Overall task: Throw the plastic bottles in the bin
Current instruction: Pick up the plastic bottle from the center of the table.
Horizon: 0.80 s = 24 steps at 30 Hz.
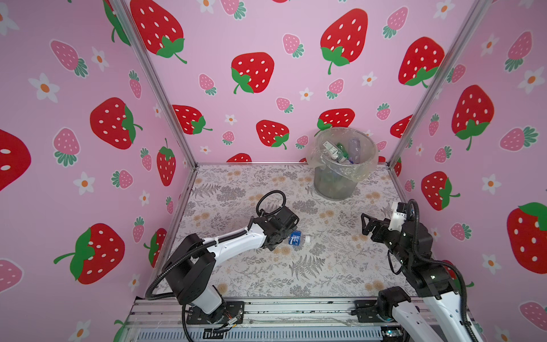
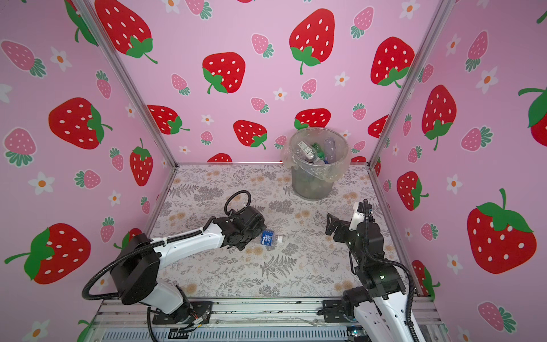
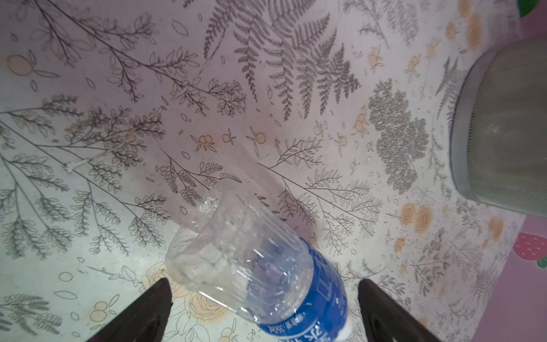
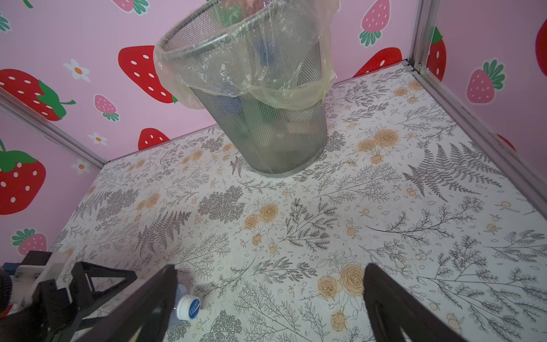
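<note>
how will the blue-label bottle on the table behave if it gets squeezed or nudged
The blue-labelled bottle looks empty, so it is probably very light. Its clear wall looks crumpled, so it will likely dent when squeezed. Lying on its side, it may roll or skid if nudged.

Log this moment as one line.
left gripper: open, fingers astride lying bottle | right gripper: open, empty | bin: upright, holding bottles

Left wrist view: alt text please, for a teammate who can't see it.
A clear plastic bottle with a blue label lies on its side on the floral table, between the open fingers of the left gripper, not yet gripped. The grey mesh bin stands at the frame's edge.
</note>
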Motion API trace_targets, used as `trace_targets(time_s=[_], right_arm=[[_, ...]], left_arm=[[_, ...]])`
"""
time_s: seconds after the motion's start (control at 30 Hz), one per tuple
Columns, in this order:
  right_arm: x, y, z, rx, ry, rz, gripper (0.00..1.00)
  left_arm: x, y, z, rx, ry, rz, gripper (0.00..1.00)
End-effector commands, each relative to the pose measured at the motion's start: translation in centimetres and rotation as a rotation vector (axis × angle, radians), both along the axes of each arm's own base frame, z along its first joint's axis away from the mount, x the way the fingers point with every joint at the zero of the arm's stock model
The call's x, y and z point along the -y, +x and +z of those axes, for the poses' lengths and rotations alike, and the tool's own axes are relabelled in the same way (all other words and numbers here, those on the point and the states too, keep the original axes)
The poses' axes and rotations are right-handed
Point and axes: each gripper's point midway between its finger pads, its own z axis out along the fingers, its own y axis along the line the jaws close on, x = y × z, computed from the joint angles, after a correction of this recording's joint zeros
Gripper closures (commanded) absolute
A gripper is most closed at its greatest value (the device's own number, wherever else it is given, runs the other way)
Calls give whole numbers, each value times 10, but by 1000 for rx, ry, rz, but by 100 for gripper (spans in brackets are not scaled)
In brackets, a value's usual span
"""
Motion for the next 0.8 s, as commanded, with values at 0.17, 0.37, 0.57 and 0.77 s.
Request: trace_targets(time_s=[0.17,0.37,0.57,0.77], right_arm=[[0,1,-4,-3,-15,2,1],[1,0,-1,1,-16,3,1],[1,1,-3,-11,-24,4,1],[1,1,-3,-11,-26,3,1]], left_arm=[[22,6,-5,-18,-40,-12,7],[17,9,-19,-41,-7,-7,9],[5,9,-38,-82,36,4,12],[-2,13,-42,-71,53,-9,17]])
